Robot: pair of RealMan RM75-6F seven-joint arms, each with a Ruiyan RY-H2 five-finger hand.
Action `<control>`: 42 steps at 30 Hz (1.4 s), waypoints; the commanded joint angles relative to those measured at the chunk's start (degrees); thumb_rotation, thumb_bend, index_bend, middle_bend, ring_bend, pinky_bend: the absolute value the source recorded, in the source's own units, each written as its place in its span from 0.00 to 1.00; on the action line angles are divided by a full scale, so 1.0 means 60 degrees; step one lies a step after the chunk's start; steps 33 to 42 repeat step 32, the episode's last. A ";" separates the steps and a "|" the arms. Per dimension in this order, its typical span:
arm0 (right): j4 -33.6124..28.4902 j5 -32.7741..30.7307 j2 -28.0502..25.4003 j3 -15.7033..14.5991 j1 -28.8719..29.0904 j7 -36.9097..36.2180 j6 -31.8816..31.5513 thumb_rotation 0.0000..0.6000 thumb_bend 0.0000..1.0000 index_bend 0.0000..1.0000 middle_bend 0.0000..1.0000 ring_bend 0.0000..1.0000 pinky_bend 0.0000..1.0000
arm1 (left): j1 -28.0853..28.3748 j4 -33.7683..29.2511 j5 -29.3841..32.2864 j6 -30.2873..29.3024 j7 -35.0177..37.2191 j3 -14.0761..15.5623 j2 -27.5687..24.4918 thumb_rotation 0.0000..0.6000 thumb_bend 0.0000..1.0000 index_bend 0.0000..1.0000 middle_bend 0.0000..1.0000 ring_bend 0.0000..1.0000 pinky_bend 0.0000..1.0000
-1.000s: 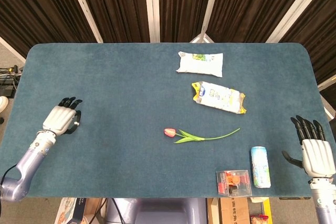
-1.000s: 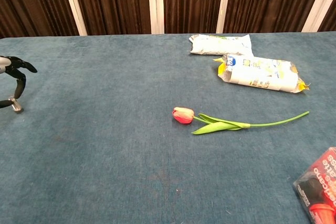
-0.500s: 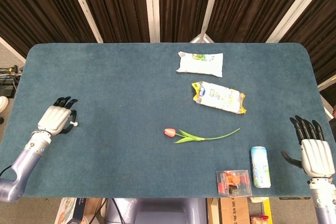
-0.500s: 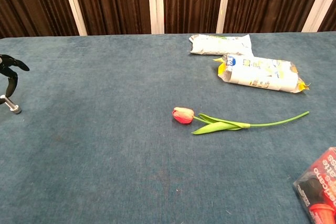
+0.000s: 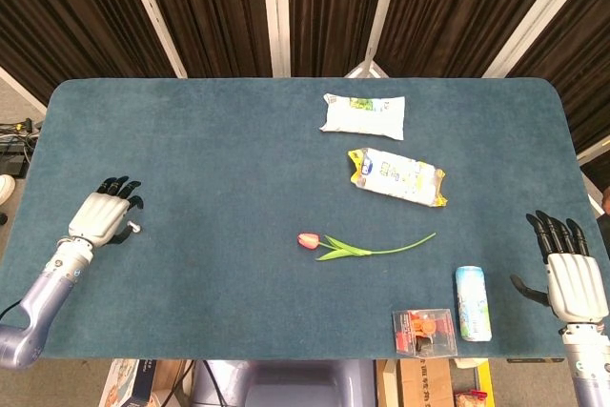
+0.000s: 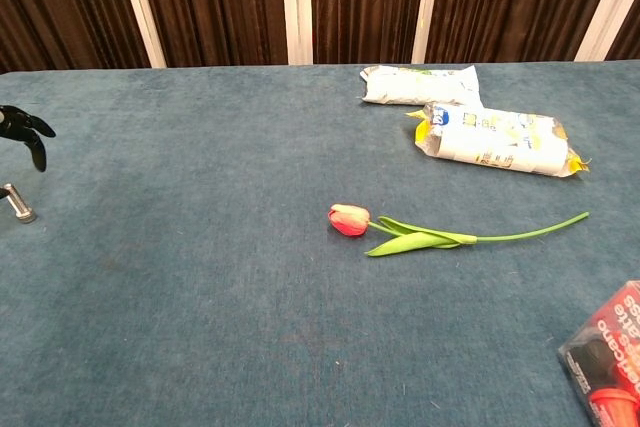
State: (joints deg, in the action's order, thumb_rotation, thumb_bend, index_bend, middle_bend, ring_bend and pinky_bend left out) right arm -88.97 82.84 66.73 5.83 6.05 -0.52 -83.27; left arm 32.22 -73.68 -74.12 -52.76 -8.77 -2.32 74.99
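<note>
Can (image 5: 473, 303) pale blue-green, lying on its side, just beside right hand (image 5: 576, 283), fingers spread, holding nothing

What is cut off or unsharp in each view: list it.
Head view: evenly lit and sharp; right forearm clipped at the bottom edge. Chest view: clear plastic box with red contents cropped at the corner and soft; left hand mostly outside the frame.

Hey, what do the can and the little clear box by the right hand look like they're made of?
The can looks like metal with a glossy printed teal-and-white wrap and a pale rim. The clear box looks like see-through plastic, since red items show through it.
</note>
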 commanded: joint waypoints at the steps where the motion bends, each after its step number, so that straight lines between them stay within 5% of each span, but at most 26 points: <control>1: 0.0006 -0.0004 0.0010 0.0002 0.0003 0.0022 0.0001 1.00 0.19 0.10 0.10 0.10 0.03 | -0.0020 -0.0344 -0.0100 -0.0219 0.0249 -0.0130 -0.0223 1.00 0.50 0.28 0.06 0.04 0.08; 7: -0.0002 0.0007 0.0023 -0.0016 0.0012 0.0142 0.0013 1.00 0.19 0.11 0.10 0.10 0.03 | -0.0413 -0.1944 -0.0646 -0.1622 0.0357 -0.0400 -0.1346 1.00 0.45 0.23 0.04 0.04 0.08; 14: -0.0065 0.0113 0.0020 -0.0059 0.0009 0.0245 -0.0036 1.00 0.19 0.11 0.10 0.10 0.03 | -0.2093 -0.4607 -0.1092 -0.3817 -0.0456 0.0283 -0.3146 1.00 0.44 0.20 0.04 0.04 0.08; 17: -0.0014 0.0289 -0.0047 -0.0149 0.0010 0.0310 -0.0051 1.00 0.19 0.11 0.10 0.10 0.03 | -0.2794 -0.4550 -0.1061 -0.4605 -0.0496 0.0527 -0.3175 1.00 0.44 0.17 0.02 0.04 0.08; 25: 0.0210 0.0478 -0.0014 -0.0139 -0.0002 0.0382 -0.0264 1.00 0.19 0.11 0.10 0.10 0.03 | -0.3966 -0.3248 -0.1265 -0.5906 0.2088 0.0592 -0.2824 1.00 0.43 0.13 0.00 0.03 0.08; 42: 0.0275 0.0571 -0.0010 -0.0152 0.0015 0.0383 -0.0304 1.00 0.19 0.11 0.10 0.10 0.03 | -0.4134 -0.2921 -0.1512 -0.6217 0.2219 0.0486 -0.2650 1.00 0.43 0.13 0.00 0.02 0.08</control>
